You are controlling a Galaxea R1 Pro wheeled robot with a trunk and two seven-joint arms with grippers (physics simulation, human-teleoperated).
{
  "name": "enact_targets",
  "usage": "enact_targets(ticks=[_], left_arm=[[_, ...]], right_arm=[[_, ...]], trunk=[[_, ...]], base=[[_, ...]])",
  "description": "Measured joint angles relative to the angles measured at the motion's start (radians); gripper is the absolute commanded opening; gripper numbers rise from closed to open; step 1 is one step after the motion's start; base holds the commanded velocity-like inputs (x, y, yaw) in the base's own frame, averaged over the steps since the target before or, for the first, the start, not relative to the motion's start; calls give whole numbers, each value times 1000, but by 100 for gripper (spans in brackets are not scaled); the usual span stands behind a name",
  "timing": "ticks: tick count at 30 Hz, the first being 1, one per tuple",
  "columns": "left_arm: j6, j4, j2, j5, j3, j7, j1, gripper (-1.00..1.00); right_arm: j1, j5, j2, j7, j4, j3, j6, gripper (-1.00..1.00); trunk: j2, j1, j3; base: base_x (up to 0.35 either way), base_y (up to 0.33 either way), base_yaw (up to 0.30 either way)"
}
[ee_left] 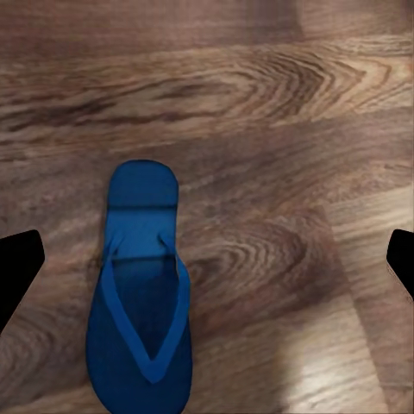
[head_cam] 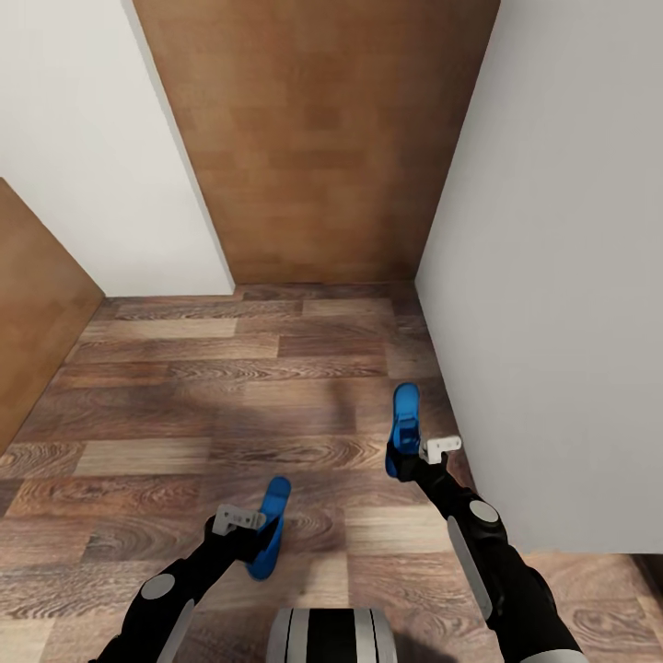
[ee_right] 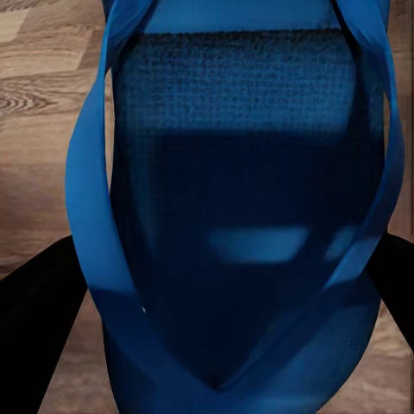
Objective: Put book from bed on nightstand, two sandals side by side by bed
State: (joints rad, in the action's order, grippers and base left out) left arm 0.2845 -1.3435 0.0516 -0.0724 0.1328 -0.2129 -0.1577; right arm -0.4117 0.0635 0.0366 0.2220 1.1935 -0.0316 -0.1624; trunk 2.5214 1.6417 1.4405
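Left claw: the left claw [head_cam: 262, 539] hangs over one blue sandal [ee_left: 142, 293], fingers spread wide, nothing held.
Right claw: the right claw [head_cam: 405, 451] is clamped on the other sandal [ee_right: 241, 216].
Step in hand: my guess, carrying the sandals; keep the grip firm and level.
Surface: brown wood-plank floor [head_cam: 212, 368].
Room: white walls [head_cam: 571, 276], a wooden panel [head_cam: 322, 138] ahead.

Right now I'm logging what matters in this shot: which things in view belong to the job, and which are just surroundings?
Belongs to the job:
- blue sandal at the left gripper
- second blue sandal at the right gripper

Just surroundings:
- wood-plank floor
- white walls
- brown wooden panel ahead
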Motion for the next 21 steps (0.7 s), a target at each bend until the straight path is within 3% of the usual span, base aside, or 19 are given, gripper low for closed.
enact_targets(ticks=[14,21], left_arm=[[0,-1,0,-2,2,-1,0,100],[0,2,0,-1,3,-1,0,100]], right_arm=[[0,0,6,-2,-4,-2,0,-100],[0,0,6,-2,-4,-2,0,-100]], trunk=[[0,0,0],[0,0,0]], base=[[19,-5,0],[158,-12,0]])
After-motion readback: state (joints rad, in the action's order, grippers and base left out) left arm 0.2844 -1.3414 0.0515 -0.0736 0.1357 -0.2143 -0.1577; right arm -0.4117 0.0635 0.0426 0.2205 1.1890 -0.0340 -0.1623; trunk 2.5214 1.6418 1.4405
